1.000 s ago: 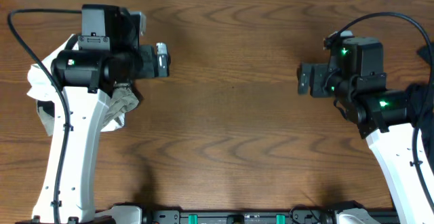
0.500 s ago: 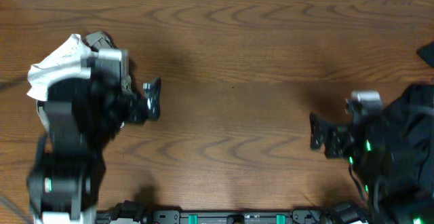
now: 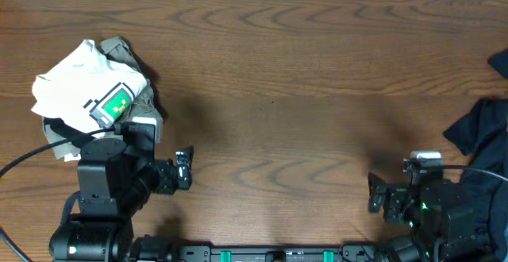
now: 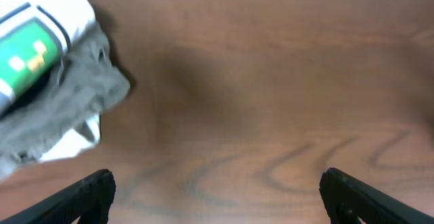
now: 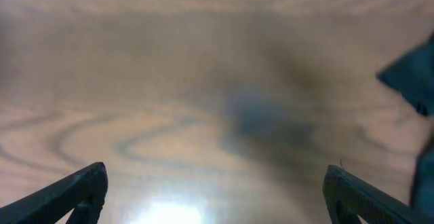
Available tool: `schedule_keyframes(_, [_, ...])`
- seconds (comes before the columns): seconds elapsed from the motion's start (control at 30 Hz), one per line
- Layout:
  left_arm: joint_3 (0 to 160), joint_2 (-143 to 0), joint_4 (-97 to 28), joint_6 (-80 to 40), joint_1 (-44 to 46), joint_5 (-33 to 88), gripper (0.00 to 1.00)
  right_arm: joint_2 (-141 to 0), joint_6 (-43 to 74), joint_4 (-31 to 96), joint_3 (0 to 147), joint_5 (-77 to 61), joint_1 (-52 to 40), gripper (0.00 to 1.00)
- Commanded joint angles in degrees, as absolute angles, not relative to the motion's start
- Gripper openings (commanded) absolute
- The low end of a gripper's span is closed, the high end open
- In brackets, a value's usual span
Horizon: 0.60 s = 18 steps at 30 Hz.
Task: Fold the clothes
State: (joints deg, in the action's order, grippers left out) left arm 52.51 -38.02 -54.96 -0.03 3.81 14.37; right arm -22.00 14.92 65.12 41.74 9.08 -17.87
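Evidently drawing back to rest: left pincer (image 3: 185,169), near the crumpled white cloth T-shirt (image 3: 83,83), and right pincer (image 3: 374,194), well apart from it, both gape empty, so next should come staying parked.

A: Upper left corner?
B: One white shirt (image 4: 68,10), green print (image 4: 20,61), bunched over grey cloth (image 4: 74,105); both lie on the wooden counter (image 4: 271,81).
A: And the left tool (image 4: 217,200)?
B: Black fingers (image 4: 88,193) at the lower corners, spread wide, wood grain between them.
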Motion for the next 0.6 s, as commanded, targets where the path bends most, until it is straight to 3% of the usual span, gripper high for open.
schedule_keyframes(0.0, [52.8,-37.7,-56.5,0.4,3.7,13.8,0.98,-21.7,15.8,65.8,41.4,10.1,-18.4,0.99])
schedule_keyframes(0.57, [52.8,-37.7,-56.9,0.4,3.7,13.8,0.98,-17.5,15.8,65.8,41.2,10.1,-17.3,0.99])
